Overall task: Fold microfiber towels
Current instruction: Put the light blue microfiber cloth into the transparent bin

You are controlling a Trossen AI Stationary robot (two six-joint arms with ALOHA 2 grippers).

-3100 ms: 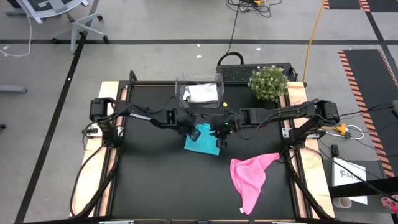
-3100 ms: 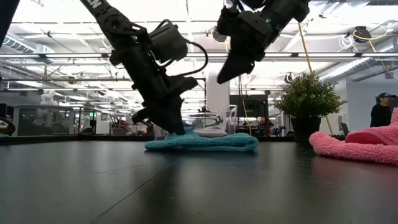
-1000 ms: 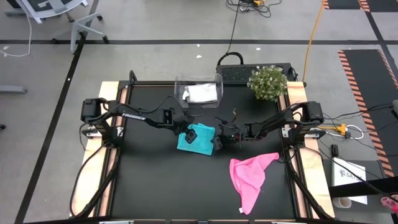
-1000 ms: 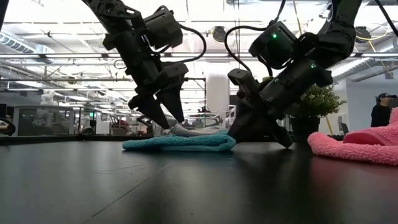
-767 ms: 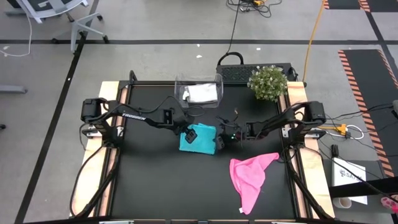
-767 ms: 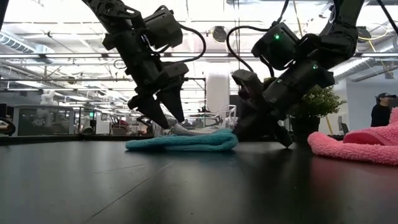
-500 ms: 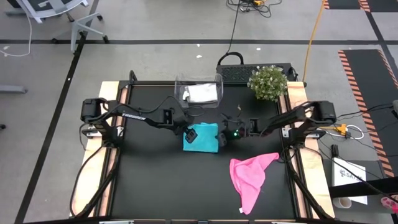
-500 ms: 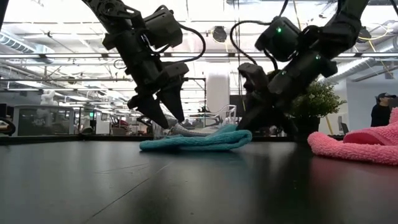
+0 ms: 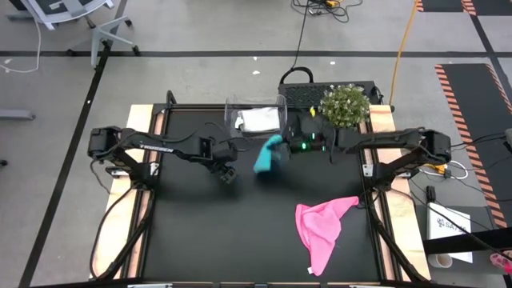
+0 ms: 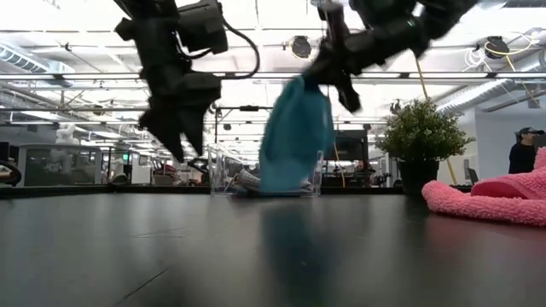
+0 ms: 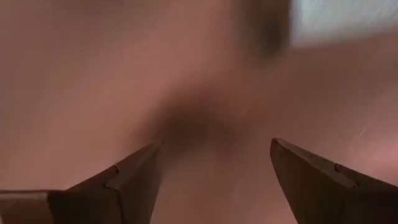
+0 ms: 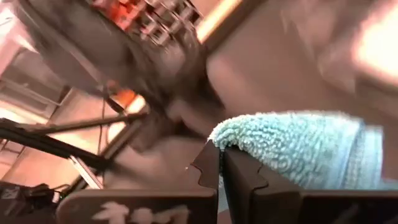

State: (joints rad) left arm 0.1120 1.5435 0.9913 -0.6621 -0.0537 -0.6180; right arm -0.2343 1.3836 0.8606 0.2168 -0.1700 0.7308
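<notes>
Progress, by my read: one of three binned, one in transit, one untouched. Grey-white towel (image 9: 258,120) already sits in the clear bin (image 9: 233,106). Right gripper (image 9: 282,148) is clamped tight on the teal towel (image 9: 267,154), which hangs clear of the table (image 9: 192,232) just beside the bin, probably headed in. Left gripper (image 9: 227,173) hovers nearby, fingers spread, empty. Pink towel (image 9: 323,228) lies crumpled and unfolded, well apart toward the near right.

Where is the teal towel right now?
The teal towel hangs off the table from the shut right gripper, in the high view just right of centre at the back, beside the clear bin.
</notes>
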